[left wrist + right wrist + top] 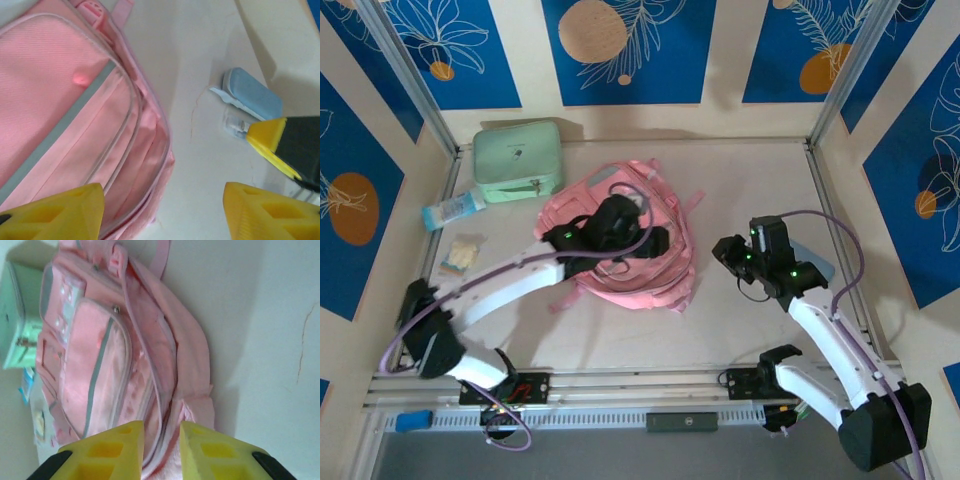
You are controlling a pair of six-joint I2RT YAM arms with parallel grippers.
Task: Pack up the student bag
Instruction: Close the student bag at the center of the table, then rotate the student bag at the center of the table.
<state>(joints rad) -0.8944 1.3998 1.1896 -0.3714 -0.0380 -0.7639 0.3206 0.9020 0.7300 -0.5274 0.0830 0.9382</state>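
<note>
Nearest us, well past the arm bases, the right claw [162, 447] is hanging well above the counter [750, 190]. Its jaws are narrow, only a slit apart, w/ nothing btw them. It's aiming at the closest edge of the student bag [660, 280], and from above it's sitting just off the fabric, not touching. We're guessing the slim gap suits pinching a thin fold or zip tab. Beside that arm a blue case [252, 95] is lying flat w/ a small clear item [234, 122] against it, too blurred to name. Both are prob. waiting to go in.

Next out, the left claw [162, 215] is hovering w/ jaws spread wide and empty, over the bag edge facing the right arm. We're reading that stance as readiness for a bulkier bite, e.g. lifting the mouth open.

The student bag is lying flat mid-counter, front pockets up and top handle pointing away. That's handy b/c the zips are reachable from above. A seam along the side nearest the claws is looking parted, poss. the main mouth, but we're not sure.

Farther left, a small pale packet [460, 255] and a blue-white tube [452, 211] are lying apart from the bag. At the back, the mint green case [518, 160] is sitting just beside its top corner; whether it's touching, we can't tell.
</note>
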